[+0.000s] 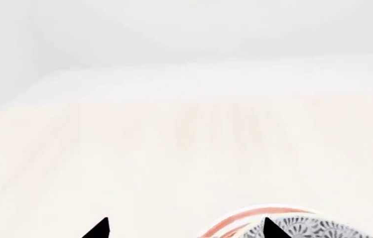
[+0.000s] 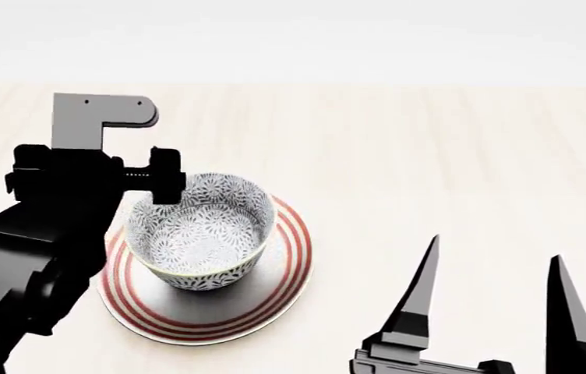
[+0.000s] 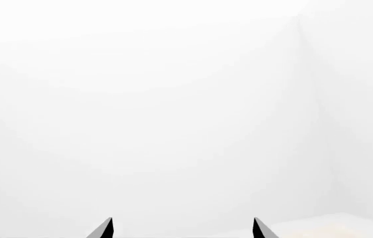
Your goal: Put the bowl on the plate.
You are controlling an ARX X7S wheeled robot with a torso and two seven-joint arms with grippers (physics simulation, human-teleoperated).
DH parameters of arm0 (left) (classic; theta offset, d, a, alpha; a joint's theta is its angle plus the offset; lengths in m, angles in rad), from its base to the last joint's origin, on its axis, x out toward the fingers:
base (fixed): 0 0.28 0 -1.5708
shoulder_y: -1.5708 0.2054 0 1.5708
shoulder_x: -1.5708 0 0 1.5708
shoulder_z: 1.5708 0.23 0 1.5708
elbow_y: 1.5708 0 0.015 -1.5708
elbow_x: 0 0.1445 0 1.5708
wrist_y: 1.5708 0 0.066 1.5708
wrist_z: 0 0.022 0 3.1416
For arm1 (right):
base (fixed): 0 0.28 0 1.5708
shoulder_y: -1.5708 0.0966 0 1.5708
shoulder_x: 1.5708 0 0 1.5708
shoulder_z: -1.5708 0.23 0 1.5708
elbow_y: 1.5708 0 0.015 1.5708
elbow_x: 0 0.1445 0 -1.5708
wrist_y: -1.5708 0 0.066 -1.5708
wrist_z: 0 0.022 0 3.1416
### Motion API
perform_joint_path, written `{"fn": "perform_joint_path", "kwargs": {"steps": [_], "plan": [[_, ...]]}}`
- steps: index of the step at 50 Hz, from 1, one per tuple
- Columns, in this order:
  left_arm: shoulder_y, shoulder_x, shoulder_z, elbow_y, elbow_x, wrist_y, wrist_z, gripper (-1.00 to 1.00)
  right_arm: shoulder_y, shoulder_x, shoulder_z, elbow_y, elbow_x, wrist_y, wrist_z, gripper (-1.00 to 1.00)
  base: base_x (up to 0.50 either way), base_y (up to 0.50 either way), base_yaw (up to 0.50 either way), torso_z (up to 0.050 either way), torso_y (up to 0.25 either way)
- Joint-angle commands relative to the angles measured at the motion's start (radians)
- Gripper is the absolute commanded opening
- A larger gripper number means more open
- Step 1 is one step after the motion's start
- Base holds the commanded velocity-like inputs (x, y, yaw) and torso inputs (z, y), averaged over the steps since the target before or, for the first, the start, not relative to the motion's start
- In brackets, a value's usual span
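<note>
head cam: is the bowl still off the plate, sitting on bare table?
No. The bowl sits on the plate, whose red rings show around its base.

Glossy ceramic bowl (image 2: 202, 234) and plate (image 2: 284, 265) — matt pale wood table (image 2: 428, 156)

pale wood table (image 2: 460, 156), white walls (image 3: 173, 99)

The left arm (image 2: 33, 257) reaches forward at the head view's left, its black wrist bulky; the left gripper (image 1: 185, 229) shows two dark fingers (image 1: 99, 229) spread apart; the right gripper (image 2: 495, 304) points up and forward at lower right, its tapered fingers (image 2: 423, 292) parted wide, nothing between them.
</note>
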Motion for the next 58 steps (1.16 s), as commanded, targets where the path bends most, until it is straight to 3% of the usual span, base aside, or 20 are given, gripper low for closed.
{"fn": "perform_joint_path", "kwargs": {"steps": [1,5,12,24,37,42,58], "plan": [[0.008,0.003,-0.131,0.001,0.239,0.041,0.025,1.0,-0.001,-0.015,0.014,-0.003,-0.018,0.003,-0.02,1.0,0.0,0.0,0.0,0.0,0.0],[0.032,-0.026,-0.15,0.011,0.266,0.08,0.035,1.0,-0.001,-0.014,0.012,0.001,-0.019,0.001,-0.019,1.0,0.0,0.0,0.0,0.0,0.0],[0.266,-0.288,-0.174,0.623,0.194,-0.077,-0.153,1.0,-0.001,-0.013,0.001,-0.008,-0.026,0.011,-0.015,1.0,0.0,0.0,0.0,0.0,0.0],[0.598,-0.583,-0.29,1.21,0.14,-0.023,-0.437,1.0,0.001,-0.01,-0.008,-0.013,-0.03,0.019,-0.011,1.0,0.0,0.0,0.0,0.0,0.0],[0.797,-0.706,-0.308,1.433,0.264,0.076,-0.609,1.0,-0.003,-0.008,-0.014,-0.008,-0.032,0.01,-0.009,1.0,0.0,0.0,0.0,0.0,0.0],[0.9,-0.745,-0.281,1.509,0.394,0.144,-0.682,1.0,-0.003,-0.006,-0.014,-0.011,-0.034,0.01,-0.006,1.0,0.0,0.0,0.0,0.0,0.0],[1.098,-0.702,-0.265,1.43,0.785,0.495,-0.888,1.0,-0.019,-0.01,-0.024,0.041,-0.071,-0.046,-0.005,1.0,0.0,0.0,0.0,0.0,0.0]]}}
